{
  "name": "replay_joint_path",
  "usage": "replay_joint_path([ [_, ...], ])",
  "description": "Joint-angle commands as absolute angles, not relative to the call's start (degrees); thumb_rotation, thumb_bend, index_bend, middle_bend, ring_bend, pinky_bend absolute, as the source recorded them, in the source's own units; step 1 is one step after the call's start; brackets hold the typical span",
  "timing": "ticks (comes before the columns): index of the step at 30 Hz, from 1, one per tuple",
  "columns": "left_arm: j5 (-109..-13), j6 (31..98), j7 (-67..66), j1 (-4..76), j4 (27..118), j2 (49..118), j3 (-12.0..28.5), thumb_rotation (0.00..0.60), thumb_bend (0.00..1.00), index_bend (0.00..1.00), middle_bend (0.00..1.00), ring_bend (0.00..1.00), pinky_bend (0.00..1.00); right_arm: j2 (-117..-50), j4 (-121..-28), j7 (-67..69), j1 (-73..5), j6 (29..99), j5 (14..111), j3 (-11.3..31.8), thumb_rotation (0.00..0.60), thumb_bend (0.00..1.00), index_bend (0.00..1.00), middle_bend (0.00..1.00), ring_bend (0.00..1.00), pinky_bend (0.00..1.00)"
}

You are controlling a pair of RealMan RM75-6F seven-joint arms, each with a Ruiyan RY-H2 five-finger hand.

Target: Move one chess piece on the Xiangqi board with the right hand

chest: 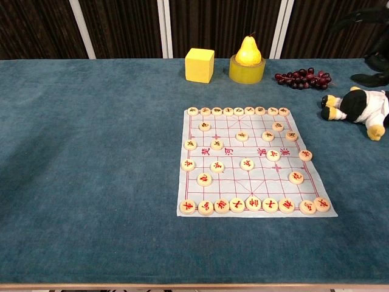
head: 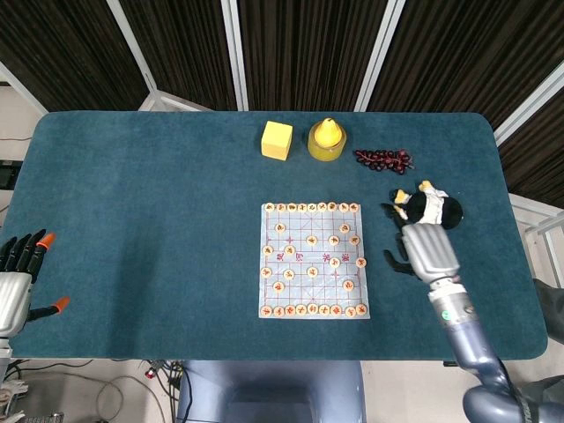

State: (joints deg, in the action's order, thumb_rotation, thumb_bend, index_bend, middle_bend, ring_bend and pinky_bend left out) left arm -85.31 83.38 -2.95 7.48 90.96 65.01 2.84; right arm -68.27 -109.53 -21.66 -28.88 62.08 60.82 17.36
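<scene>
Left hand (head: 16,278) at near-left table edge, partly cut off by frame, fingers apart, nothing in them. Teal table (head: 141,203) under everything. Yellow cube (head: 277,140) far of centre; just right of it a yellow round holder (head: 326,148) with a pear (head: 328,130) standing upright in it. Xiangqi board (head: 313,260) flat, right of table centre; round chess pieces (chest: 247,163) in rows along near and far edges, others scattered mid-board; characters too small to read. Bunch of dark grapes (head: 383,159) far-right, apart from holder. Right hand (head: 425,249) raised above table just right of board, level with mid-board rows, not touching any piece; back of hand toward head camera, fingers pointing far and dark against the plush toy (chest: 358,106), so hard to trace; thumb out toward board edge; nothing seen held, fingers look apart. Plush toy lying on side far of right hand, partly covered by it in head view. In chest view only dark fingertips at top-right corner, mostly cut off.
</scene>
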Motion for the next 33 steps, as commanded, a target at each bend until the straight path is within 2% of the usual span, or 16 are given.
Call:
replay_joint_path([
  [1, -85.12, 83.13, -2.77, 7.6, 90.91, 64.98, 2.91, 0.6, 0.0, 0.0, 0.0, 0.0, 0.0, -71.76, -109.99, -26.75, -33.17, 59.69, 55.35, 17.86, 0.6, 0.43, 0.2, 0.96, 0.99, 0.81],
  [6, -84.81, 82.65, -2.36, 7.81, 90.72, 64.93, 3.01, 0.6, 0.0, 0.0, 0.0, 0.0, 0.0, -76.79, -108.18, -33.59, -38.22, 59.42, 47.65, 16.98, 0.6, 0.43, 0.24, 1.0, 1.0, 0.89],
  [10, -84.76, 82.48, -2.25, 7.94, 90.51, 64.92, 3.05, 0.6, 0.0, 0.0, 0.0, 0.0, 0.0, -80.27, -106.61, -37.43, -41.21, 60.09, 42.82, 15.94, 0.6, 0.43, 0.29, 1.0, 1.0, 0.9],
  [15, -84.78, 82.26, -2.22, 8.1, 90.35, 64.92, 3.04, 0.6, 0.0, 0.0, 0.0, 0.0, 0.0, -83.91, -105.23, -40.71, -43.85, 61.02, 38.25, 14.28, 0.6, 0.43, 0.29, 1.0, 1.0, 0.92],
  [27, -84.46, 81.63, -1.22, 8.38, 90.19, 64.7, 3.1, 0.6, 0.0, 0.0, 0.0, 0.0, 0.0, -90.97, -100.02, -41.79, -46.91, 62.75, 34.99, 12.37, 0.6, 0.43, 0.32, 1.0, 1.0, 0.95],
  [33, -84.23, 81.27, -0.7, 8.51, 90.19, 64.55, 3.12, 0.6, 0.0, 0.0, 0.0, 0.0, 0.0, -93.03, -97.26, -41.61, -47.59, 62.72, 33.43, 11.84, 0.6, 0.43, 0.37, 1.0, 1.0, 0.96],
])
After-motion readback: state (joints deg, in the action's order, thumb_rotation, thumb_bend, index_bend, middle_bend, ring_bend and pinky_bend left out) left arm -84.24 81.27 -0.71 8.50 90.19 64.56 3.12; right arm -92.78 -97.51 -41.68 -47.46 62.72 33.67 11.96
